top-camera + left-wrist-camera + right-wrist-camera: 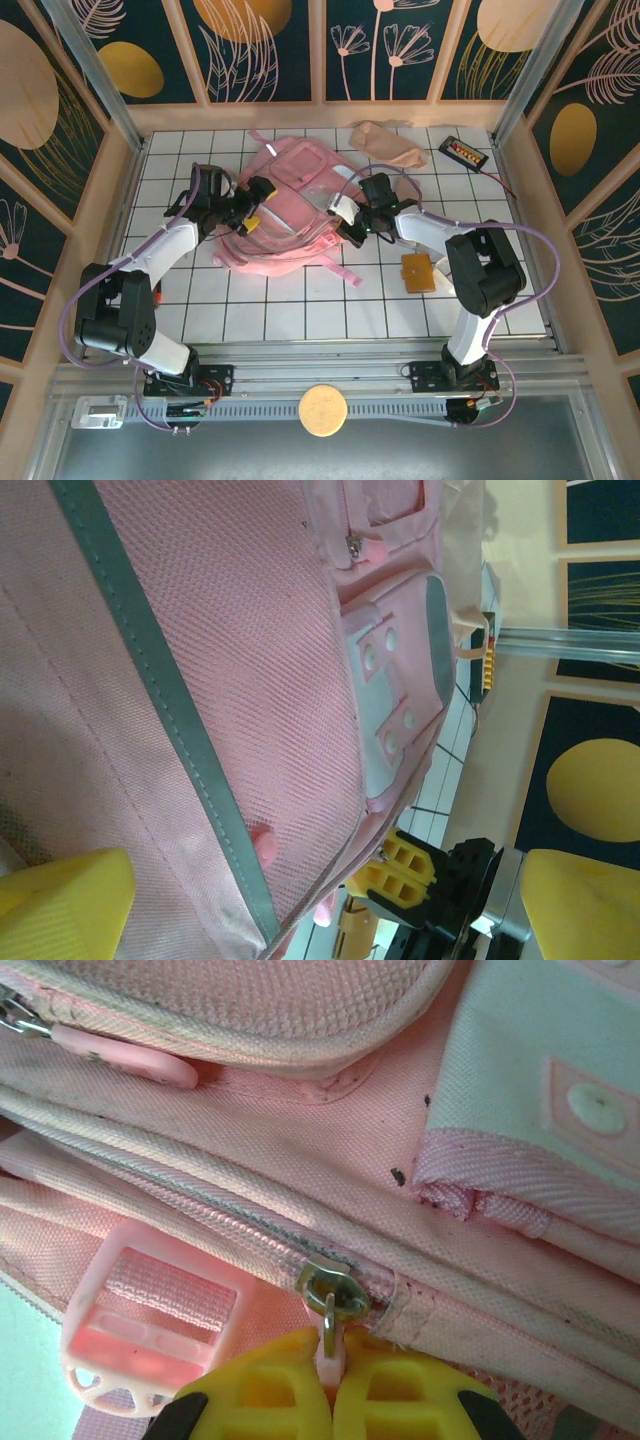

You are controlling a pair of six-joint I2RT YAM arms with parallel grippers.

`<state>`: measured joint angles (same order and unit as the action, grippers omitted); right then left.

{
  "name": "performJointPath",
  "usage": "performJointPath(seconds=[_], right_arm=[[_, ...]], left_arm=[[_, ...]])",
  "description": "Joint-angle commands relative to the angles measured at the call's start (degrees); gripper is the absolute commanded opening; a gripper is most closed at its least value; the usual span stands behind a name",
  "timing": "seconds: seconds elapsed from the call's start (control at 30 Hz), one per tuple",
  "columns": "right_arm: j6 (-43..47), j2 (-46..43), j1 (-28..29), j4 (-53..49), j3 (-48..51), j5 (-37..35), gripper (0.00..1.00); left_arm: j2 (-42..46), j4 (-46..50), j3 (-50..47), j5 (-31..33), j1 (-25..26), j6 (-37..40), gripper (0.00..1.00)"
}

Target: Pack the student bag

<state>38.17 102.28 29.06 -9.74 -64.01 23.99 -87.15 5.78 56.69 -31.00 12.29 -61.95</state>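
Student bag point(290, 205): lies flat on the tiled table point(300, 320), toward the back, with one of your arms at each side.
Right gripper point(330, 1385): yellow fingers shut on the small pink zip pull point(329, 1352), just under the metal slider point(333, 1293); a pink strap buckle point(150, 1320) lies just beside it.
Left gripper point(250, 218): jaws spread wide at the bag's left side, holding nothing. You cannot tell from these views whether the tips touch the fabric.
Goods waiting: a tan pouch point(390, 143) and a black device point(463, 152) near the back edge, and a brown flat item point(418, 272) to the right. All lie outside the bag.
Step in hand: by the look of it, opening the zip; nothing appears packed yet.
Next move: draw the pull along the zip track, keeping the tug in line with the teeth. You will likely need the left jaws to pin or grip the bag so that it does not slide with the pull.
Risk: the tab is small and may slip from the pads.
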Motion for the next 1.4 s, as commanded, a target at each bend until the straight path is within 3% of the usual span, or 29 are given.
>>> performJointPath(seconds=[0.0, 0.13, 0.37, 0.67, 0.97, 1.07, 1.17, 1.3, 1.37], right_arm=[[-0.6, -2.8, 1.3, 0.8, -1.8, 1.5, 0.00], [-0.6, -2.2, 1.4, 0.4, -2.5, 1.3, 0.00], [-0.6, -0.5, 1.6, -0.2, -3.9, 1.3, 0.00], [-0.6, 0.3, 2.0, -0.6, -4.7, 1.4, 0.00], [-0.1, 0.8, 3.2, -1.3, -4.9, 0.6, 0.00], [0.0, 1.0, 3.4, -1.2, -5.1, 0.6, 0.00], [0.0, 1.4, 3.7, -1.3, -5.1, 0.6, 0.00], [-0.2, 1.8, 3.7, -1.2, -5.2, 0.1, 0.00], [-0.1, 1.7, 3.5, -1.6, -5.6, -0.8, 0.00]], left_arm=[[-0.7, 3.4, -0.6, 0.1, -0.2, -2.7, 0.94], [0.0, 5.7, -3.2, 1.1, -0.2, -1.4, 0.89], [2.3, 12.0, -3.9, 5.1, -0.3, 2.4, 0.93], [1.4, 8.4, -4.9, 4.4, -0.2, 0.3, 0.93], [-4.8, 4.6, 0.6, 2.8, -0.2, -0.8, 0.76], [-6.2, 2.6, 0.3, 2.3, -0.2, -1.9, 0.67], [-7.0, -1.6, -0.4, 1.6, 0.2, -4.1, 0.46], [-6.9, -4.6, -0.4, 0.7, 0.4, -5.2, 0.00], [-6.2, -6.0, -0.6, 0.5, 0.4, -6.1, 0.00]])
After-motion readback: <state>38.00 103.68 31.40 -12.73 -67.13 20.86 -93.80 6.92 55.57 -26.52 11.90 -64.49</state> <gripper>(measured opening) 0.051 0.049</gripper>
